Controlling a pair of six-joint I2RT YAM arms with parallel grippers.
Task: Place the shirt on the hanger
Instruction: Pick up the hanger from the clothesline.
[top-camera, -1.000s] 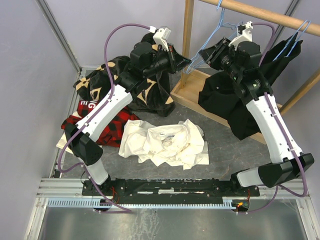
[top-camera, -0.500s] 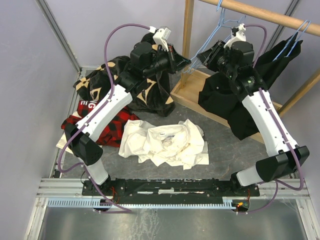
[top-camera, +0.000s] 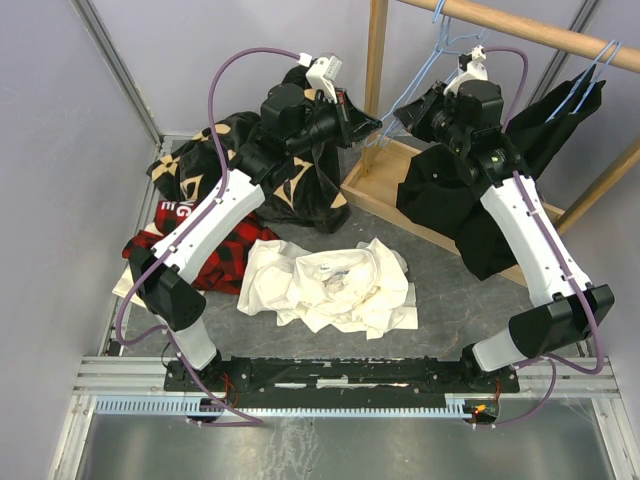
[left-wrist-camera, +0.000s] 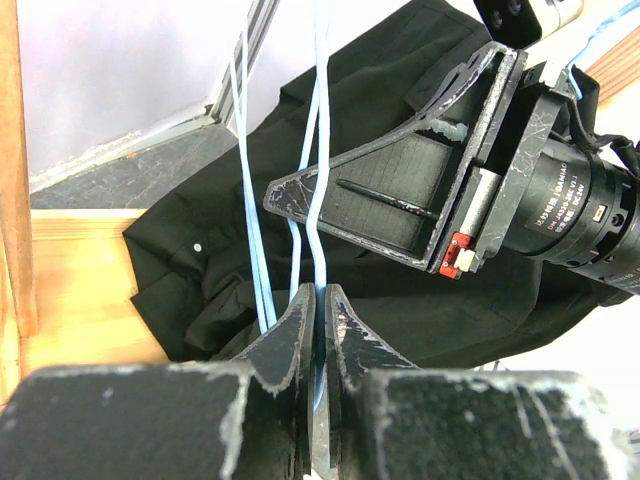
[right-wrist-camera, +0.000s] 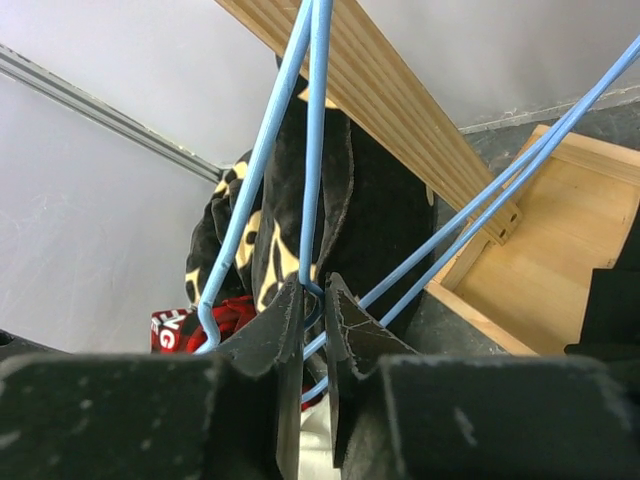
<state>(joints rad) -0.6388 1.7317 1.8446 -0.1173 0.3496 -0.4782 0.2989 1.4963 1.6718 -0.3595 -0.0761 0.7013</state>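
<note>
We see the plain white long-sleeved dress shirt (top-camera: 335, 285) lying crumpled on the grey table (top-camera: 450, 265), near the arms' bases and well apart from both grippers. The thin light-blue wire hanger (top-camera: 412, 88) hangs by its hook from the round wooden rod (top-camera: 540, 30) at the back, above the pale wooden base frame (top-camera: 385, 175). Both arms reach up to its lower corner from either side. In its wrist view the left gripper (left-wrist-camera: 318, 300) has its fingers pressed together with one blue wire (left-wrist-camera: 322, 80) pinched between them. The right gripper (right-wrist-camera: 315, 298) likewise clamps a strand of the hanger (right-wrist-camera: 316, 120), its jaws nearly touching around the wire. From above, the two grippers (top-camera: 374, 122) (top-camera: 398, 115) meet tip to tip. A black garment with tan marks (top-camera: 300, 190) is heaped behind the left arm, a red-and-black plaid shirt (top-camera: 225, 255) lies just beside the white shirt, and a plain black garment (top-camera: 450, 190) hangs under the rod on the right.
</note>
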